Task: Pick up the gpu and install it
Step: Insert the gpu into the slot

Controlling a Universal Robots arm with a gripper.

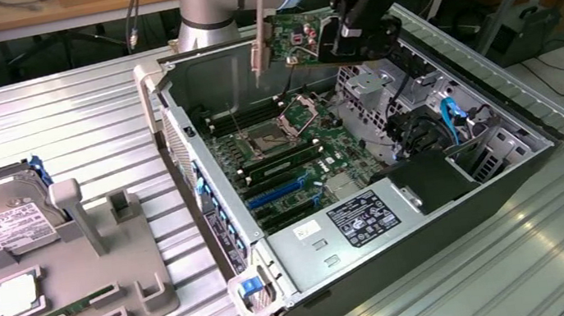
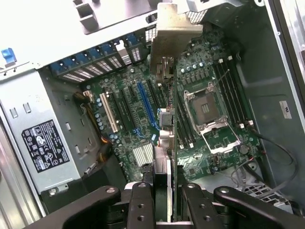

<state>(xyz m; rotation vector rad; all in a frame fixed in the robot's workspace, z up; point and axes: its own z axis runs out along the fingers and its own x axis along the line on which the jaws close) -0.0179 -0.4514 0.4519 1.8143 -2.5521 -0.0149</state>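
**Exterior view.** The gripper (image 1: pixel 340 36) is clenched on the gpu (image 1: pixel 293 34). The card sits right between the jaws and pokes out from them. It is held on its edge, high over the open computer case (image 1: pixel 215 76). Its long side runs away from the jaws. The shiny metal bracket (image 1: pixel 259 33) stands upright at the end far from the jaws. The card is thin, flat and dark green, with tiny parts on it. The green motherboard (image 1: pixel 293 156) lies below the jaws, well apart from the card.

**Wrist view.** Two black fingers (image 2: pixel 142 205) of the gripper (image 2: pixel 167 202) pinch the gpu (image 2: pixel 164 136), seen edge on. The card runs straight out from the jaws. Past it, down in the case, is a long thin blue slot (image 2: pixel 145 107). I think it runs nearly the same way as the card, a bit off to one side.
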